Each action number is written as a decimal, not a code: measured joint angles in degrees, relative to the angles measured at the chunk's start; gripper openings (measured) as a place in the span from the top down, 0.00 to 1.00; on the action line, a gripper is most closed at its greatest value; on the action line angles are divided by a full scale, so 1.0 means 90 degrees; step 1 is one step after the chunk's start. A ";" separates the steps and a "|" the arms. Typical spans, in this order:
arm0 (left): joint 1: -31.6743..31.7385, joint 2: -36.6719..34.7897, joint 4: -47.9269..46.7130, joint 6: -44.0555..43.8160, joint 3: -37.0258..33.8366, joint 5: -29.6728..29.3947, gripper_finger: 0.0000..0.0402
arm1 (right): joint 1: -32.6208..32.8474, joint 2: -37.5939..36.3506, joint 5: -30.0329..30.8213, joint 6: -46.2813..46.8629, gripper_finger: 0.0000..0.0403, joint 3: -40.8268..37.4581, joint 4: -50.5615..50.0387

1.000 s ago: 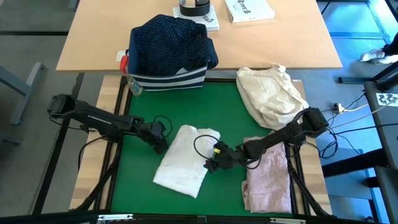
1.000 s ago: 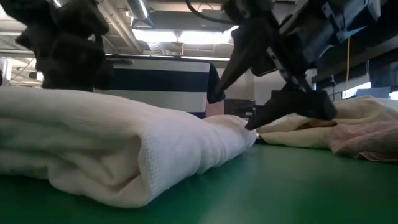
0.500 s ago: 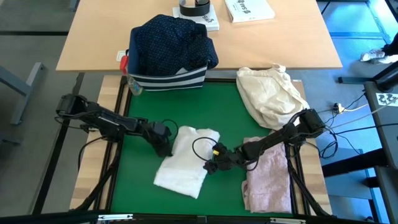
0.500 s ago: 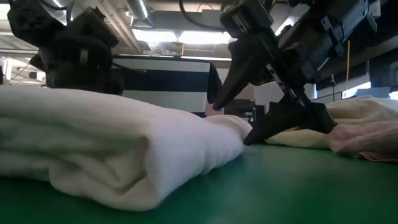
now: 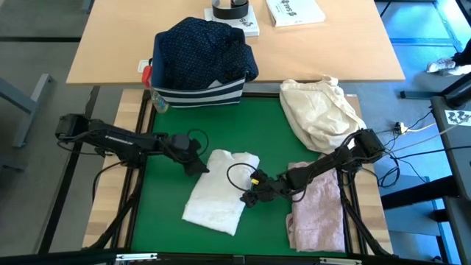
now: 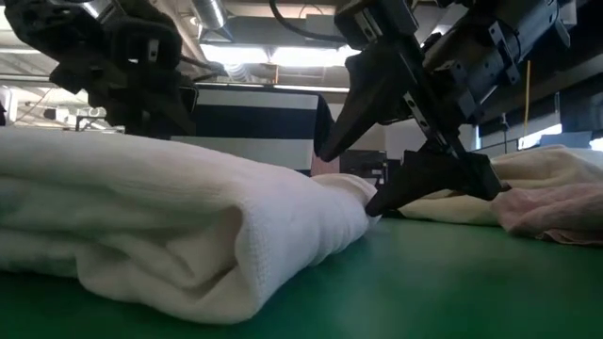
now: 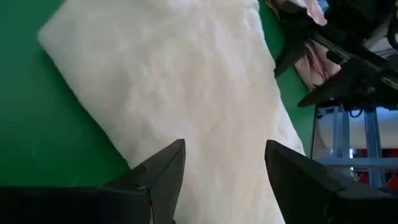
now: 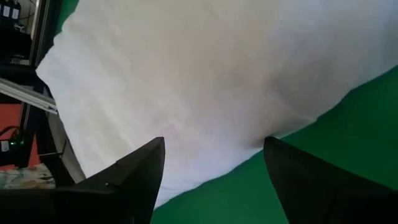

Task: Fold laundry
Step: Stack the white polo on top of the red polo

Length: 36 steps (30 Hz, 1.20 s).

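A folded white shirt (image 5: 219, 191) lies flat on the green mat (image 5: 165, 221), near the middle. My left gripper (image 5: 199, 165) is open just off the shirt's far left corner and above the cloth (image 7: 186, 74). My right gripper (image 5: 246, 197) is open at the shirt's right edge; in the low view one finger stands above the edge and the other low beside it (image 6: 346, 179). A folded pale pink top (image 5: 318, 213) lies at the mat's right side, under the right arm. A navy white-dotted shirt (image 5: 202, 48) is heaped in the striped bin (image 5: 199, 94). My right gripper stands with open fingers above and beside the white shirt's right edge (image 6: 363, 193), coming slanting down from the table's right. Whether a finger touches the cloth, I cannot tell. My left gripper touches nothing.
A cream-beige cloth bundle (image 5: 320, 110) lies at the mat's far right corner. The bin stands at the far edge, against a wooden table (image 5: 110, 44) that holds a book and a tape roll. Bare mat shows left of and in front of the white shirt.
My left gripper has swung in toward the shirt's left edge, then drawn back a little toward the far edge, tipping closer to level. The white shirt's near fold has shifted slightly toward the table's right. Both grippers have stayed open.
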 joint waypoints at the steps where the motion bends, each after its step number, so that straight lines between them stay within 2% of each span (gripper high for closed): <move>1: 0.0036 0.0013 -0.0009 -0.0036 0.0000 0.0004 0.46 | 0.0001 0.0000 0.0000 0.0000 0.32 0.0000 -0.0001; 5: 0.0159 0.0016 -0.0418 -0.0367 0.0000 0.0191 0.42 | 0.0005 0.0000 -0.0015 -0.0155 0.32 0.0000 -0.0006; 11: 0.0299 0.0017 -0.0848 -0.0535 0.0000 0.0403 0.25 | 0.0000 0.0000 -0.0075 -0.0331 0.32 0.0000 -0.0040; 15: 0.0263 -0.0051 -0.0786 -0.0524 0.0000 0.0496 0.19 | -0.0002 0.0000 -0.0091 -0.0355 0.32 0.0000 -0.0042; 18: 0.0254 -0.0069 -0.0737 -0.0592 0.0007 0.0547 0.18 | -0.0002 0.0000 -0.0152 -0.0357 0.32 0.0000 -0.0044; 22: 0.0158 -0.0071 -0.0690 -0.0683 0.0007 0.0079 0.18 | -0.0002 0.0000 -0.0172 -0.0357 0.32 0.0000 -0.0047; 26: 0.0124 0.0076 -0.0844 -0.0738 0.0007 0.0076 0.18 | -0.0002 0.0000 -0.0187 -0.0360 0.32 0.0000 -0.0047; 31: -0.0049 0.0596 -0.0767 -0.0850 0.0007 0.0037 0.18 | -0.0002 0.0000 -0.0168 -0.0397 0.32 0.0000 -0.0049; 36: -0.0250 0.1352 0.0207 -0.0904 0.0007 0.0310 0.18 | -0.0002 -0.0002 -0.0130 -0.0454 0.32 0.0000 -0.0047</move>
